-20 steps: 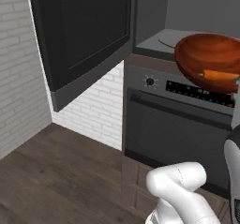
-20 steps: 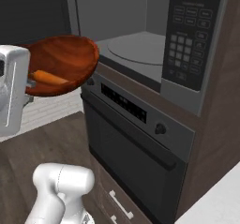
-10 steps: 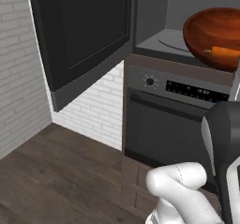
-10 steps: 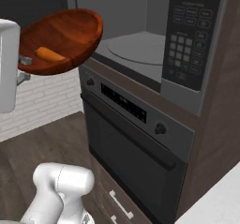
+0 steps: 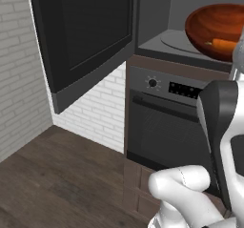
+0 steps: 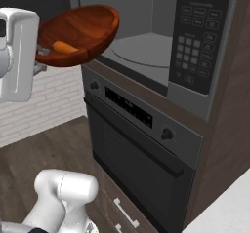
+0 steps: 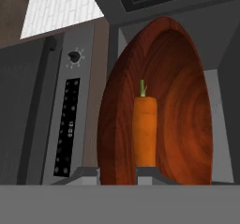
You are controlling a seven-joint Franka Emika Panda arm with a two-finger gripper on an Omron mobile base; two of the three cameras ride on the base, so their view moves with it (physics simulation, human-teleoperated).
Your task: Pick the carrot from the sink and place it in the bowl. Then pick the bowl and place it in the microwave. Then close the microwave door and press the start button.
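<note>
- At the microwave [image 6: 161,42] mouth, the bowl [image 6: 80,32] is gripped by its rim in the jaws, tilted.
- The carrot [image 7: 144,131] is kept inside for loading together.

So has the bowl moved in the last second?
Yes. The bowl with the carrot has risen and gone toward the microwave opening, judged against the oven panel below.

The bowl [image 7: 173,110] is glossy reddish-brown with ringed wood grain; the carrot [image 7: 144,131] is orange, green-tipped at 12 o'clock. The microwave door [image 5: 88,34] is black with a grey edge, beside a white brick wall [image 5: 97,112].
</note>
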